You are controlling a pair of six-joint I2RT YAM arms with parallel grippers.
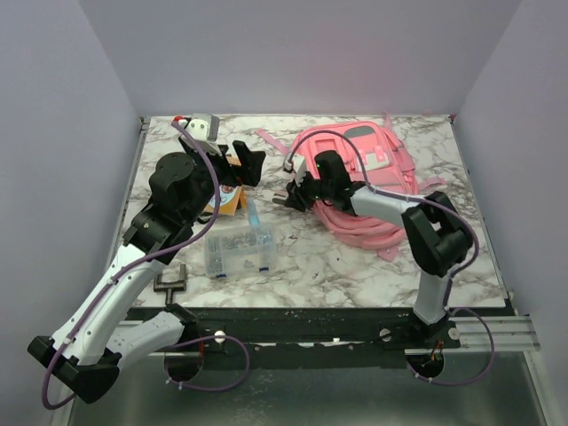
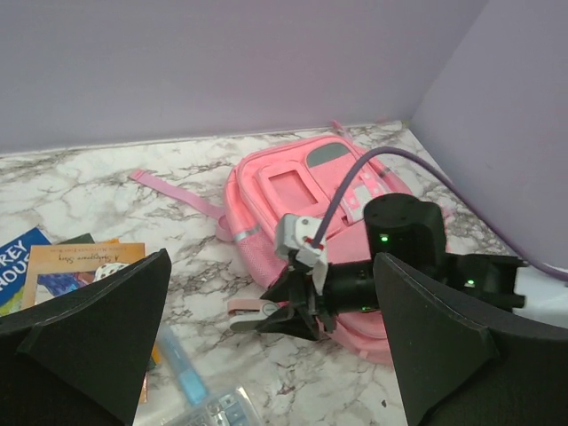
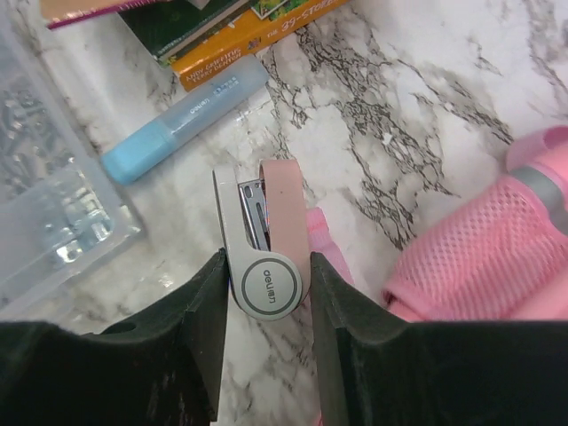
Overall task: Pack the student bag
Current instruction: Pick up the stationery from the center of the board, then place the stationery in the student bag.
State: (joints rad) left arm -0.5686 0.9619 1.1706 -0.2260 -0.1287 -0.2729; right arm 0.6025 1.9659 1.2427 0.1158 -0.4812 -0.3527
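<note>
Right now the bag [image 1: 368,173] lies flat on the far right part of the table [image 1: 355,266], front side up. Its grey strip and front pockets face the overhead camera, and one pink strap [image 2: 177,191] trails out to the left across the marble.

The right arm reaches left across the near edge of the bag. Its end effector [image 3: 266,266] is just off the bag's left side and is pinching a stapler [image 3: 264,235]. In the right wrist view both black fingers [image 3: 202,328] press on the grey hinge end of the stapler, and its pink top and metal magazine point away from the wrist. The stapler sits low over the table, but whether it touches the marble cannot be told. A pink mesh pocket of the bag is just to its right.

The left arm stretches toward the far left of the table, with its end effector [image 1: 241,161] above a small pile of books [image 1: 229,197]. In the left wrist view its two fingers [image 2: 89,342] are spread wide apart and hold nothing.

A blue highlighter [image 1: 251,211] lies on the table just beside the near right corner of the books. A clear box [image 1: 240,250] with small compartments sits nearer still, left of centre. The highlighter lies between the books and the box. The stapler is a little to the right of it.
</note>
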